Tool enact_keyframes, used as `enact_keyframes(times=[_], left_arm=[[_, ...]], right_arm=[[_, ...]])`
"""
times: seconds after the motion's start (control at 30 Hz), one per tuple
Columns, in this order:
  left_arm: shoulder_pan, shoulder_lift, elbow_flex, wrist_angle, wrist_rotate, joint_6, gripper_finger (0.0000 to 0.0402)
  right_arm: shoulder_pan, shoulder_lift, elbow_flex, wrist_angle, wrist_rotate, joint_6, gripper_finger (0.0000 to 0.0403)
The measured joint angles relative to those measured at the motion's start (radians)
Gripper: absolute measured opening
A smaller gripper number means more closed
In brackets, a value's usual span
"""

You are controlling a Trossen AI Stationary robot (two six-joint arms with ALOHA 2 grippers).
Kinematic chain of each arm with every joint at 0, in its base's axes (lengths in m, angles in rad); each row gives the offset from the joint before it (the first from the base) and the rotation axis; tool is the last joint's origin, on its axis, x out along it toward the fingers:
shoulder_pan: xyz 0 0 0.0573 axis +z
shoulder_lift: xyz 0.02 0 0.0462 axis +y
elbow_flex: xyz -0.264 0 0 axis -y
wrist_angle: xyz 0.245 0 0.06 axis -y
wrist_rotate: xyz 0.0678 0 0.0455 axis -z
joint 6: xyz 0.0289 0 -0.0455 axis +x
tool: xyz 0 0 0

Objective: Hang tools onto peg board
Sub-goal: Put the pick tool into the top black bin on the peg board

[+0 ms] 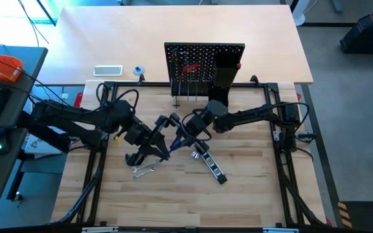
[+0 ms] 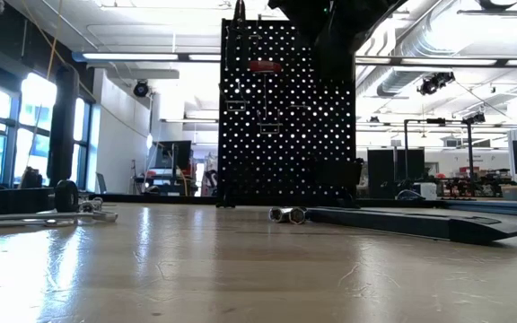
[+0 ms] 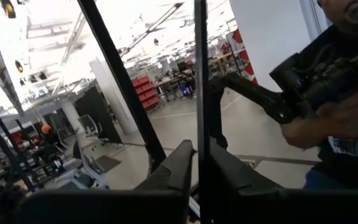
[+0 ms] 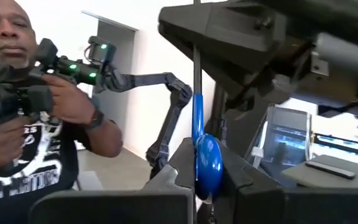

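**Right gripper closed on the blue T-handle hex key, mid-table**

- Blue T-handle hex key (image 4: pixel 205 163): held above the middle of the table; blue handle pinched between the right gripper's fingers, thin metal shaft (image 3: pixel 199 87) running through the left gripper.
- Right gripper (image 1: pixel 181 137): near the table's centre, fingers pressed onto the blue handle.
- Left gripper (image 1: pixel 164 129): just beside the right one, fingers almost together around the shaft.
- Peg board (image 1: pixel 204 63): upright at the table's far edge, midway along; a red-handled screwdriver (image 2: pixel 265 65) hangs near its top, a tall black box holder (image 1: pixel 225 74) on its right part.
- Black-and-silver bar (image 1: pixel 210 165): flat on the table, right of centre.
- Two silver wrenches and black C-clamp (image 1: pixel 136 158): flat, left of centre, near each other.
- Person (image 4: pixel 23 118): at the table's near side, hands on a dark handheld rig.
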Motion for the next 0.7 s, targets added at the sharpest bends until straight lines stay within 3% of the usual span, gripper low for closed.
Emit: enact_keyframes(times=[0.2, 0.3, 0.53, 0.7], left_arm=[[0.001, -0.063, 0.0, -0.086, -0.001, -0.001, 0.0101], [0.001, -0.101, 0.0, -0.153, 0.0, -0.014, 0.0139], [0.0, -0.228, 0.0, -0.289, -0.071, -0.079, 0.0191], [0.0, -0.308, 0.0, -0.337, -0.2, -0.13, 0.0197]], right_arm=[[0.001, -0.014, 0.0, -0.032, -0.045, 0.018, 0.0011], [0.001, -0.038, 0.0, -0.136, -0.051, -0.016, 0.0011], [-0.003, -0.168, 0.0, -0.565, -0.001, -0.227, 0.001], [-0.002, -0.323, 0.0, -0.936, 0.172, -0.432, 0.001]])
